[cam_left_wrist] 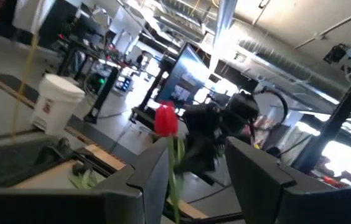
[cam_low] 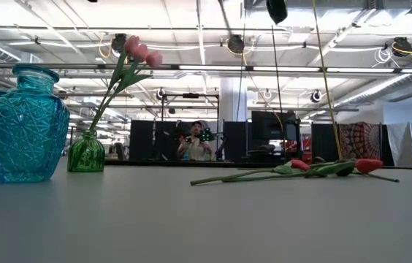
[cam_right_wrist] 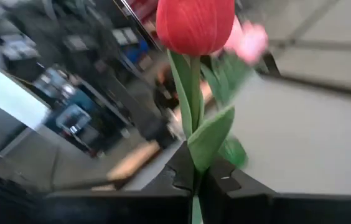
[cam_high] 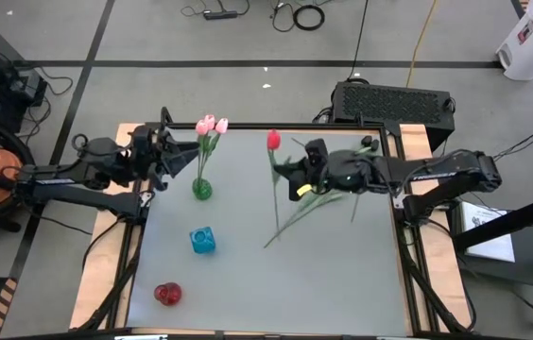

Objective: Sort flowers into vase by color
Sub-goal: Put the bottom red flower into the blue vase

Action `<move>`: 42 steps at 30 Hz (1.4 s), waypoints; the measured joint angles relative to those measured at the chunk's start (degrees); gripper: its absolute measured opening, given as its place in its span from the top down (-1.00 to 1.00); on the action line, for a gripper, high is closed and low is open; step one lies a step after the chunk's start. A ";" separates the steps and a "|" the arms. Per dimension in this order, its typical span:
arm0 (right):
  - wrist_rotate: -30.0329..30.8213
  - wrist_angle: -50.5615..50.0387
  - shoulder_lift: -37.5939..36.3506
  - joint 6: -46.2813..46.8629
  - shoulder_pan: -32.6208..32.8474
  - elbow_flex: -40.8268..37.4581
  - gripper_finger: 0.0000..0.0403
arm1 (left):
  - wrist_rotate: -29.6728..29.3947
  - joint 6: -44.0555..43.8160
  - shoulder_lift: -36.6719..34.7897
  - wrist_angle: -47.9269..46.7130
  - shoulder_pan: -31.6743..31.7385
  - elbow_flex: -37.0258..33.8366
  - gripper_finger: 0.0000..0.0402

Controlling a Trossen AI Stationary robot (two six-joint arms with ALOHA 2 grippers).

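Observation:
My right gripper [cam_high: 288, 176] is raised over the table's far middle, shut on a red tulip [cam_high: 273, 140]. In the right wrist view its red head [cam_right_wrist: 194, 25] stands above the fingers. My left gripper [cam_high: 189, 158] is open at the far left, beside a green vase [cam_high: 201, 189] that holds pink tulips [cam_high: 212, 125] by their stems. In the left wrist view the open fingers [cam_left_wrist: 144, 180] frame the red tulip [cam_left_wrist: 166, 119] from a distance. More tulips [cam_high: 318, 200] lie flat on the table under my right arm. A blue vase [cam_high: 203, 240] and a red vase [cam_high: 167, 294] stand nearer the front. My right gripper pinches the red tulip's green stem [cam_right_wrist: 193, 168] between its two fingers, well below the head and just under a leaf [cam_right_wrist: 210, 137]. The fingers reach roughly level from the table's right, across the stem. The head stands up above the fingers, and the lower stem [cam_high: 277, 203] trails below them.
The low view shows the blue vase [cam_low: 25, 124] and green vase [cam_low: 87, 152] at the left, and the lying tulips [cam_low: 301, 169] at the right. A black box [cam_high: 394, 99] sits beyond the far right corner. The grey tabletop [cam_high: 342, 274] is bare at the near right.

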 joint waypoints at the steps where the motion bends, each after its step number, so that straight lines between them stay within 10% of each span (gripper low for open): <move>1: -0.06 2.13 0.03 -1.35 -0.34 0.00 1.00 | 0.69 -0.40 0.09 -0.03 0.00 0.00 0.18; 42: -17.90 12.49 0.58 -8.42 -4.68 0.00 1.00 | 10.91 0.02 34.71 7.82 0.00 12.01 0.18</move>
